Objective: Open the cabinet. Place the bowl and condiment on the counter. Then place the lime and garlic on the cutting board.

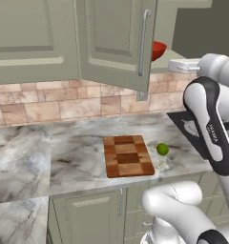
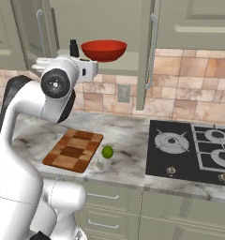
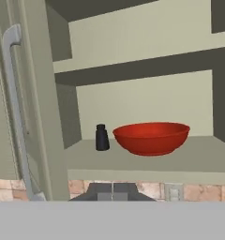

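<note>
The cabinet [image 3: 147,161] stands open, both doors swung out [image 2: 145,56]. On its lower shelf sit the red bowl [image 3: 151,137] and, to its left, the small black condiment [image 3: 101,137]. My gripper [image 3: 113,190] is shut and empty, just in front of the shelf edge and slightly below it, and the hand [image 2: 88,70] sits below the condiment [image 2: 74,48] and left of the bowl [image 2: 104,50]. Down on the counter [image 1: 64,152] lies the chequered cutting board [image 1: 127,156]. The lime [image 1: 162,149] and the whitish garlic [image 1: 162,164] rest just right of the board.
The left door's long silver handle [image 3: 13,112] is close on my hand's left side. A black stove [image 2: 194,150] lies on the counter to the right. A socket [image 2: 124,93] sits in the tiled wall under the cabinet. Green base cabinets [image 1: 88,214] run below.
</note>
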Available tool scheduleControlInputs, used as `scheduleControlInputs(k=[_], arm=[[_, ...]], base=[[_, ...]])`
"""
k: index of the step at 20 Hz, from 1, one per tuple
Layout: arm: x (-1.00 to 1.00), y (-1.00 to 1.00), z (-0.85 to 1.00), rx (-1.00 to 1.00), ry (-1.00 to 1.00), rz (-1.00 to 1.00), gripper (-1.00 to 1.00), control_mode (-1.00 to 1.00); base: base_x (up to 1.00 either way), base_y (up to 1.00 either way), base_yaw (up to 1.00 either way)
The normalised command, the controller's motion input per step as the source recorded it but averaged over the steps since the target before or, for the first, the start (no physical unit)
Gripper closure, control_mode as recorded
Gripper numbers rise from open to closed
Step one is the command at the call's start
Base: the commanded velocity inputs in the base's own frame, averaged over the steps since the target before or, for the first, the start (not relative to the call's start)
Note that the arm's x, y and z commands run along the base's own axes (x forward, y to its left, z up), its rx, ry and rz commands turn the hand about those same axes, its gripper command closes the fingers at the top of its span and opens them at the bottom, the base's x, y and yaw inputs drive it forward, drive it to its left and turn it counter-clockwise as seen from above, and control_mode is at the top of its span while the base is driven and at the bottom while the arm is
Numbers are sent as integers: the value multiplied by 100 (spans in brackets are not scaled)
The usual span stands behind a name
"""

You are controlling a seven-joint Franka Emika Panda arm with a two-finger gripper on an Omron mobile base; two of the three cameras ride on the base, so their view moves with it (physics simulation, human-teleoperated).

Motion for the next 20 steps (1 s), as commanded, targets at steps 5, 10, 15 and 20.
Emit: scheduleControlInputs(k=[5, 10, 15, 20], arm=[[13, 0, -1, 0, -5, 15, 100, -100], [3, 0, 0, 0, -9, 15, 100, -100], [4, 0, 0, 0, -6, 10, 100, -100], [0, 10, 0, 0, -8, 6, -100, -100]], base=[[0, 0, 0], [0, 0, 0], [0, 0, 0], [0, 0, 0]])
